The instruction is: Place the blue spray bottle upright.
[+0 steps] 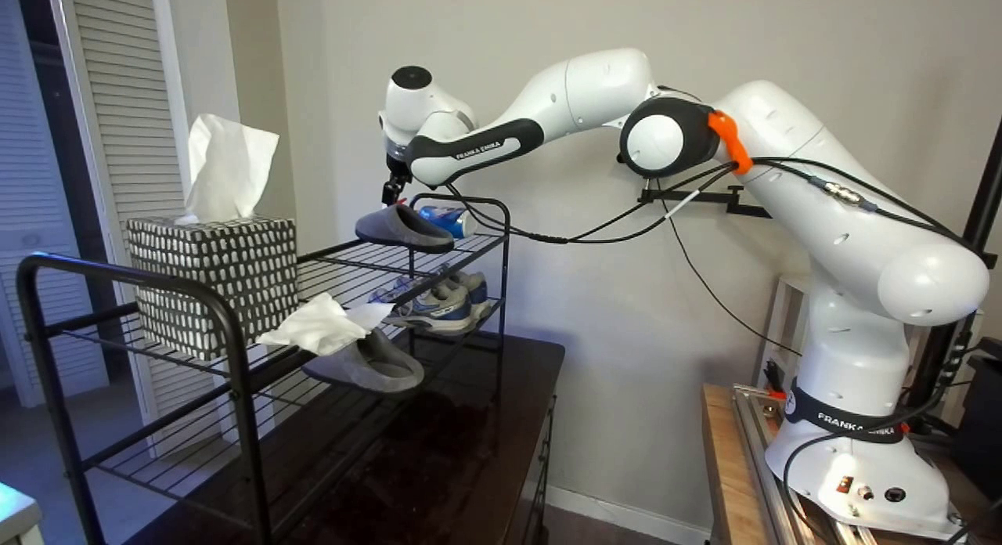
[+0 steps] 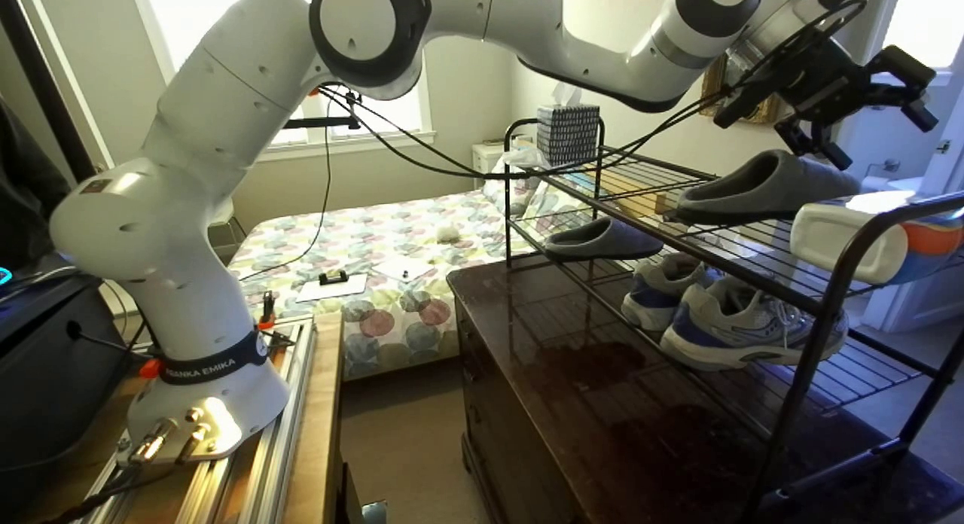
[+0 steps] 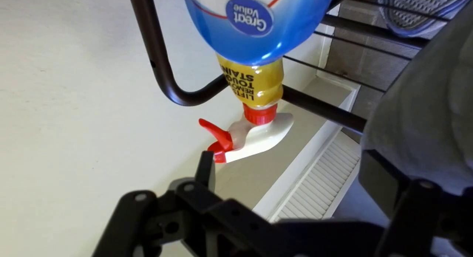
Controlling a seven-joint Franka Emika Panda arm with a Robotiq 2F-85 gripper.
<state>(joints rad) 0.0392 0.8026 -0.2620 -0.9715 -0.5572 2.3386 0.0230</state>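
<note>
1. Working from afar, I hold the gripper (image 3: 290,161) above the top shelf of the shoe rack (image 1: 245,420), its two fingers spread apart.
2. The blue spray bottle (image 3: 257,57) lies on its side on that shelf, just beside a grey slipper (image 2: 753,196).
3. Its red-and-white spray head (image 3: 255,140) is the end nearest my fingers.
4. Running shoes (image 2: 730,324) and a second slipper (image 1: 368,366) rest one level below.

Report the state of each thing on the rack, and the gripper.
Blue spray bottle: on its side
Gripper: open, empty
Tissue box: upright, tissue sticking out
Loose tissue: crumpled
Upper slipper: sole down
Lower slipper: sole down
Sneakers: soles down; tied or untied, can't tell
</note>
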